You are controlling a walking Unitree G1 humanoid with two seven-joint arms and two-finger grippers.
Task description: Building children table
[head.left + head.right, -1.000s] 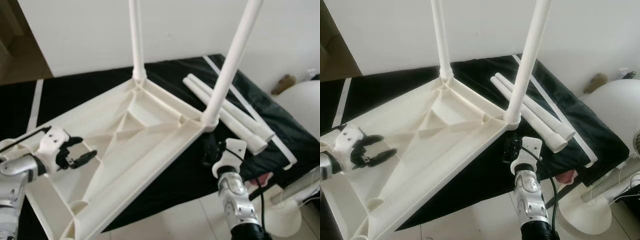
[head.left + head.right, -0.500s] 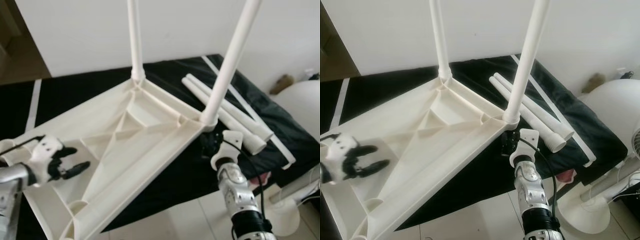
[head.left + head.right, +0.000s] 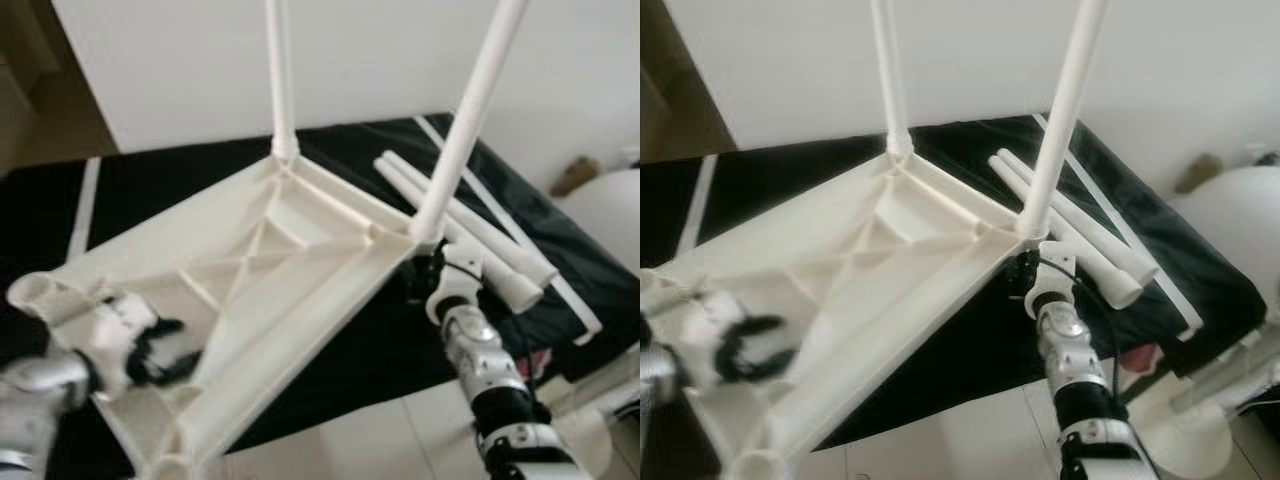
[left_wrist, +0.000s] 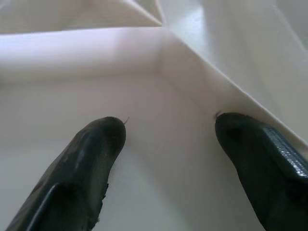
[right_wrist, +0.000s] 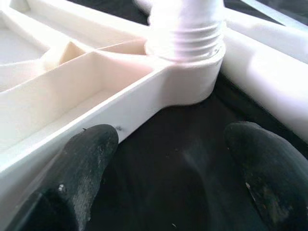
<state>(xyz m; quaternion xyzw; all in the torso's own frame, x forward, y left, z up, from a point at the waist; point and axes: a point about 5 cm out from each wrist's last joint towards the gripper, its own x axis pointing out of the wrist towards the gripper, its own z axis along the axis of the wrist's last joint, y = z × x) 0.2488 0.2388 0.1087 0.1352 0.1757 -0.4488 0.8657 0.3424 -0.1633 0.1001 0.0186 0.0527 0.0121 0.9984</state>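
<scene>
A white children's table top (image 3: 290, 250) lies upside down on a black cloth, ribbed underside up. Two white legs stand screwed in: one at the far corner (image 3: 279, 80), one at the right corner (image 3: 466, 120). Two loose legs (image 3: 490, 245) lie on the cloth to the right. The left corner socket (image 3: 38, 294) stands empty. My left gripper (image 3: 165, 350) is open and blurred, over the underside near the left edge; its fingers (image 4: 96, 144) straddle an inner rib corner. My right gripper (image 3: 425, 285) is open, low beside the right corner socket (image 5: 185, 57), with nothing held.
The black cloth (image 3: 180, 180) ends at pale floor tiles (image 3: 970, 440) in front. A round white object (image 3: 1240, 210) and a white stand base (image 3: 1180, 425) sit at the right. A white wall rises behind, and a small brown thing (image 3: 578, 176) lies by it.
The view has shifted and blurred. My left gripper has slid nearer along the table's left side. My right gripper has moved closer to the right corner socket.
</scene>
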